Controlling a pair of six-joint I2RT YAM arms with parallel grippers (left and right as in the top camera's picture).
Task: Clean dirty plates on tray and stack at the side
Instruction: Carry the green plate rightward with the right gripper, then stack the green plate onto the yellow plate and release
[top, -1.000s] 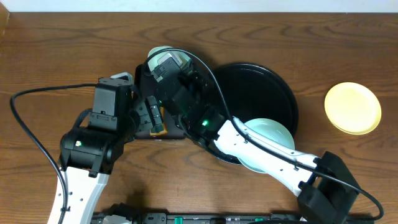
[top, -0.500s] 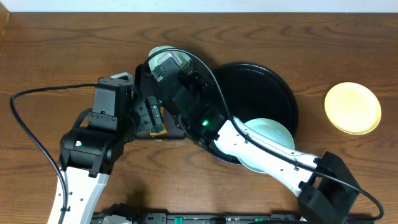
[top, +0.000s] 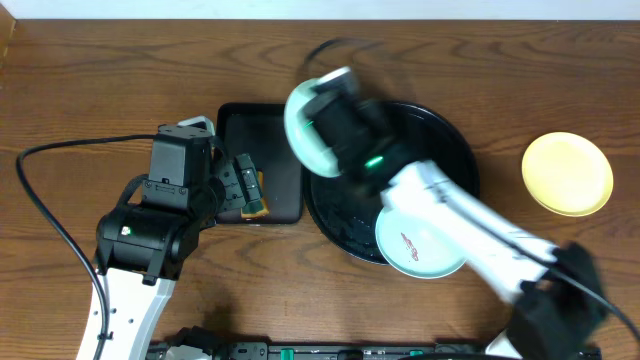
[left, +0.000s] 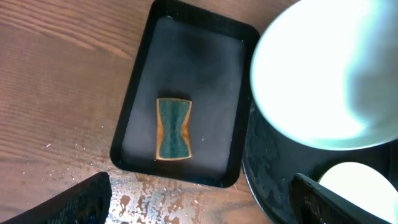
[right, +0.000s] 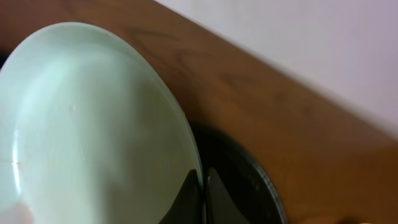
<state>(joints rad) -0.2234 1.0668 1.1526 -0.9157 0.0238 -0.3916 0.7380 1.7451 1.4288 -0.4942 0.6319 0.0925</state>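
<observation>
While the mint plate (top: 300, 128) hangs tilted above the left rim of the round black tray (top: 466, 170), I judge the step in hand is carrying it to the stack at the side. To do that well I want a firm pinch on the rim. The swing should be smooth and high enough to pass over the second mint plate (top: 420, 266) lying at the tray's near edge. Then comes a level set-down onto the yellow plate (top: 567, 174), which rests well apart on the table (top: 120, 70). My right fingers (right: 216, 202) are closed tight on the carried plate's rim. My left fingers (left: 74, 202) stand spread wide and empty above the rectangular tray (left: 199, 62) where the sponge (left: 173, 129) lies, touching nothing.
</observation>
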